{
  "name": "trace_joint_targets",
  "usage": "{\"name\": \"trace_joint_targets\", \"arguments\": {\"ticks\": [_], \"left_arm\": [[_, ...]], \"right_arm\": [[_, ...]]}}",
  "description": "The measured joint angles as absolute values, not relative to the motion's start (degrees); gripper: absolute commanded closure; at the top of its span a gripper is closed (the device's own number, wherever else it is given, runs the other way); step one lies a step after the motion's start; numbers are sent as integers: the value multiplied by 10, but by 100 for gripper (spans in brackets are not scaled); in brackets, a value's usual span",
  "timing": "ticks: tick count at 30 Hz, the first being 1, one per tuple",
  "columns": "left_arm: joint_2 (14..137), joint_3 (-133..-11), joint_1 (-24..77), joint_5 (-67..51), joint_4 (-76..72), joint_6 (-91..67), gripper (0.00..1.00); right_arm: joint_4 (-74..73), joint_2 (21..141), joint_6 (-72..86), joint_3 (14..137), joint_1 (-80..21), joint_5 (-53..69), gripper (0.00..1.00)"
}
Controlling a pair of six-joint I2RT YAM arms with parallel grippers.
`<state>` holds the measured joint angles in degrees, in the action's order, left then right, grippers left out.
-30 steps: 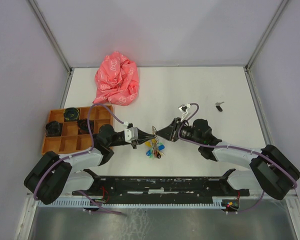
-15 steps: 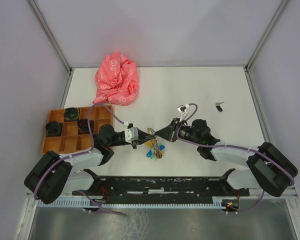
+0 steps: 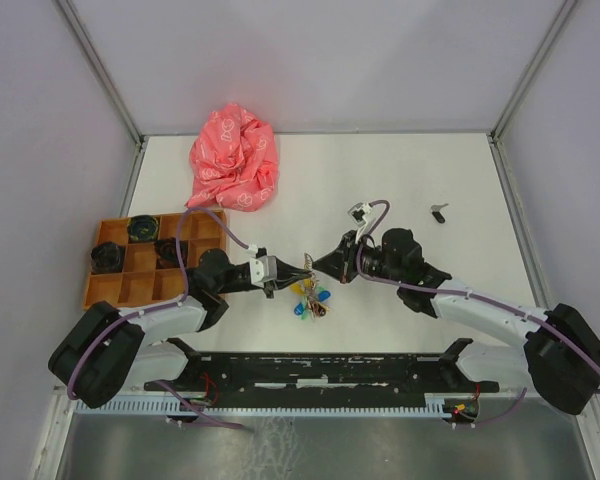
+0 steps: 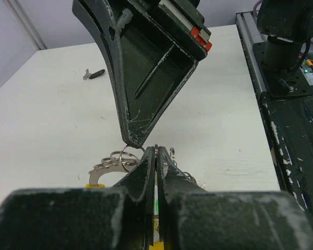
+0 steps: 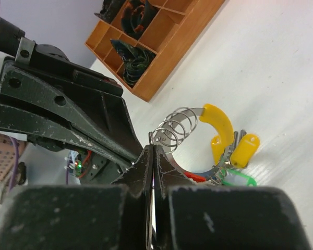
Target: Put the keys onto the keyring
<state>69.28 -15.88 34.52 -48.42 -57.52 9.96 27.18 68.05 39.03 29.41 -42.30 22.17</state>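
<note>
The keyring bundle (image 3: 310, 298), with several split rings (image 5: 177, 125) and yellow, green and blue tags, lies between my two grippers. My left gripper (image 3: 305, 267) is shut on a thin ring of the bundle, seen edge-on at its tips (image 4: 155, 151). My right gripper (image 3: 318, 265) faces it almost tip to tip. It is shut on a thin metal piece seen edge-on (image 5: 152, 148); I cannot tell whether this is a ring or a key blade. The black-headed key (image 3: 439, 212) lies alone at the far right and also shows in the left wrist view (image 4: 96, 74). A red piece (image 5: 195, 177) shows beside my right finger; whether it is the red-headed key is unclear.
An orange compartment tray (image 3: 92, 290) with dark parts stands at the left, beside my left arm. A crumpled pink bag (image 3: 233, 158) lies at the back left. The enclosure's walls run along the back and sides.
My right arm has stretched but its gripper has stayed in place, close to the left gripper's tips. The left arm and the bundle have barely moved.
</note>
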Motion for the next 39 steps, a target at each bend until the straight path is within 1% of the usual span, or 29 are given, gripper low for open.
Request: {"name": "trace_joint_targets", "arguments": {"ticks": [11, 19, 23, 25, 27, 32, 39], "left_arm": [[693, -159, 345, -484, -571, 115, 97], [693, -159, 345, -484, -571, 117, 97], [693, -159, 345, -484, -571, 117, 97], [693, -159, 345, -484, -571, 117, 97], [693, -159, 345, -484, -571, 117, 97], [693, -159, 345, -484, -571, 117, 97], [693, -159, 345, -484, -571, 117, 97]], "right_arm": [[113, 670, 272, 354, -437, 203, 99], [78, 660, 247, 356, -443, 194, 98], [77, 660, 248, 356, -445, 185, 84], [77, 658, 255, 356, -445, 176, 79], [79, 654, 265, 356, -445, 166, 76], [102, 652, 306, 356, -445, 154, 72], [129, 671, 349, 354, -445, 153, 72]]}}
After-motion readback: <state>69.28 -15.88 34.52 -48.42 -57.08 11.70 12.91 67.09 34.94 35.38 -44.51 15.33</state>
